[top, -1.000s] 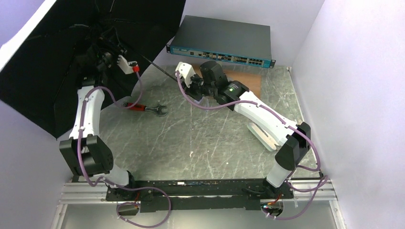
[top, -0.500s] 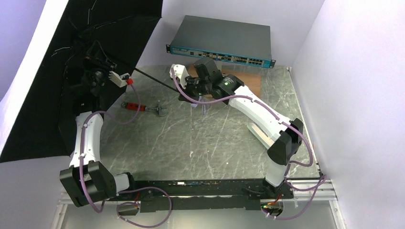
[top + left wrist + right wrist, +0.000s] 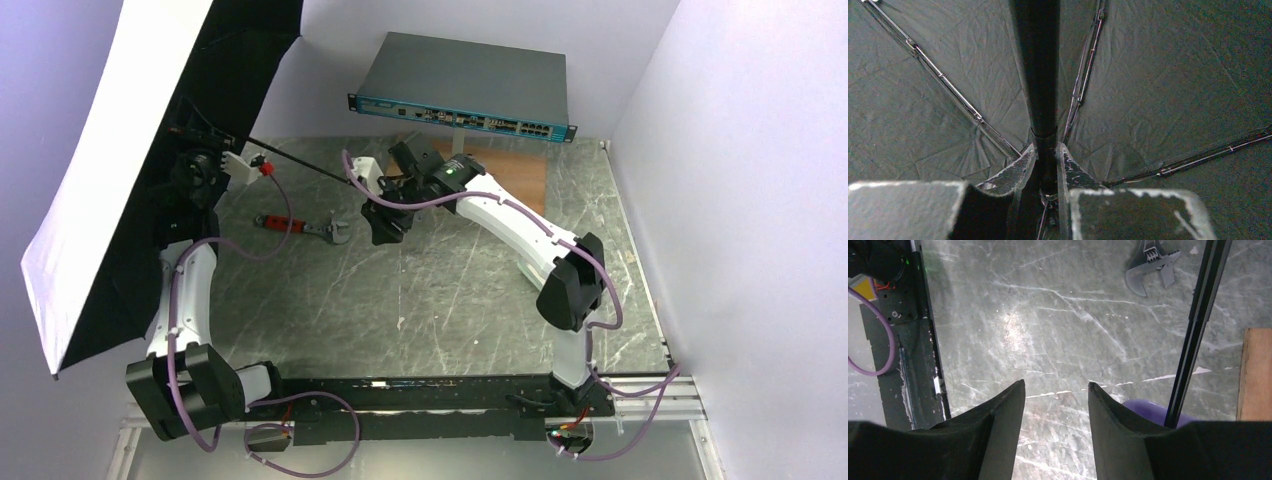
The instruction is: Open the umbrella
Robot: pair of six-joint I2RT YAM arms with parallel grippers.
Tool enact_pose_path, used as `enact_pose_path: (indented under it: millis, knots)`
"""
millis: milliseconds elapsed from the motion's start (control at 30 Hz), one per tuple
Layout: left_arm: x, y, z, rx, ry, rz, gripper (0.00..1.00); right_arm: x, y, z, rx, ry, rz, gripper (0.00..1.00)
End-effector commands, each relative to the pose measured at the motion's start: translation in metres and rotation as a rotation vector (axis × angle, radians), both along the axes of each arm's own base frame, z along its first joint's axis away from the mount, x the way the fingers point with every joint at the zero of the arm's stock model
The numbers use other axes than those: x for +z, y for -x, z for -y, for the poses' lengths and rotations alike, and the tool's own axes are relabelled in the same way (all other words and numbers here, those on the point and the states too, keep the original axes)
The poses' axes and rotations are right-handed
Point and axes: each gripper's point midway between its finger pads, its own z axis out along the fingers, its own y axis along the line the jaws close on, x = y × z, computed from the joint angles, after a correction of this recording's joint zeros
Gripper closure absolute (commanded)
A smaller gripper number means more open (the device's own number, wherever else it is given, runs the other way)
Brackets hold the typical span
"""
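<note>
The umbrella (image 3: 110, 180) stands open at the far left, its pale outer fabric toward the left wall and its black lining (image 3: 1158, 80) toward the arms. Its thin black shaft (image 3: 300, 165) slants down to the right over the table. My left gripper (image 3: 205, 165) is inside the canopy, shut on the shaft (image 3: 1043, 100) near the rib hub. My right gripper (image 3: 385, 228) is open and empty, pointing down at the table. In the right wrist view the shaft (image 3: 1198, 330) and the lavender handle (image 3: 1148, 412) lie outside the right finger (image 3: 1108, 415).
A red-handled adjustable wrench (image 3: 305, 227) lies on the grey marbled table (image 3: 420, 290), also in the right wrist view (image 3: 1150, 265). A network switch (image 3: 465, 85) sits at the back, a wooden board (image 3: 515, 170) in front of it. Walls close both sides.
The canopy has swung left and turned more edge-on, showing its pale outer side. The left arm has drawn left with it. The right gripper has moved left and nearer, pointing down beside the shaft.
</note>
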Motion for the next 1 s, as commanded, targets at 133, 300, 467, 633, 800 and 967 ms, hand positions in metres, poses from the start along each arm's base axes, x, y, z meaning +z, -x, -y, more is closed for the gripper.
enact_pose_path:
  millis: [133,300,467,633,800,967]
  knots:
    - [0.042,0.024,0.013,-0.007,-0.022,0.102,1.0,0.105,0.006,-0.005,0.049,-0.239,0.196,0.49]
    - [0.039,0.027,0.014,-0.01,-0.025,0.092,1.0,0.134,-0.009,0.0,-0.027,-0.311,0.338,0.27]
    - [0.04,0.029,0.014,-0.008,-0.015,0.093,1.0,0.089,-0.034,-0.008,-0.041,-0.166,0.302,0.18]
    - [0.046,0.032,0.014,-0.009,-0.004,0.101,1.0,0.065,-0.043,-0.021,-0.037,-0.173,0.283,0.17]
    - [0.05,0.037,0.015,-0.01,0.009,0.103,1.0,0.046,-0.053,-0.028,-0.045,-0.15,0.276,0.36]
    - [0.047,0.038,0.015,-0.018,0.049,0.066,1.0,0.041,-0.049,-0.035,-0.029,-0.148,0.234,1.0]
